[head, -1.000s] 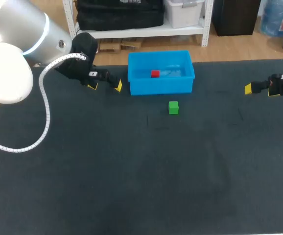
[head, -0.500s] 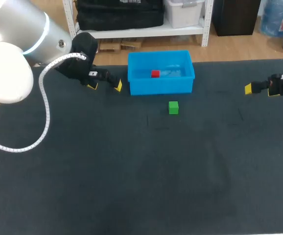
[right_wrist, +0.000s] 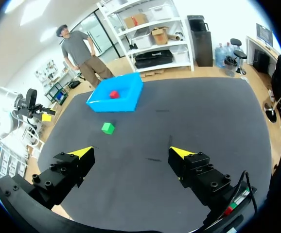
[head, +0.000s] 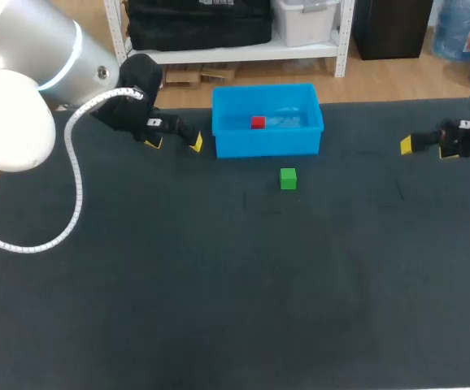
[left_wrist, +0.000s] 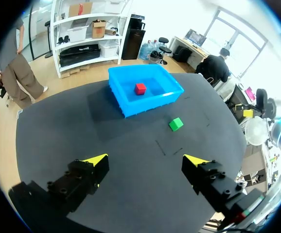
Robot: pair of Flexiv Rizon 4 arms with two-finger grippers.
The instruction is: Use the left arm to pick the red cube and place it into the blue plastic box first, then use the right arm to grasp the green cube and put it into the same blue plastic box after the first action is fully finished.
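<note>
Small red cube (head: 258,123) sits in the blue plastic box (head: 267,145), so step one looks done; your left fingers (head: 196,143) and right fingers (head: 408,146) gape empty; next, send the right arm to the small green cube (head: 288,179) just before the box.

Bright, even room light leaves only a soft shadow beside the blue plastic box (head: 267,142) on the table (head: 219,284).

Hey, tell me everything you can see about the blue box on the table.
The blue box is a rectangular bin, plastic by its look, open-topped, with low upright walls and a rim. It sits upright and level near the far edge of the dark table, a long side facing the robot. The red cube rests inside on its floor, left of the middle. The green cube lies on the table in front of it, apart. Nothing grips it.
</note>
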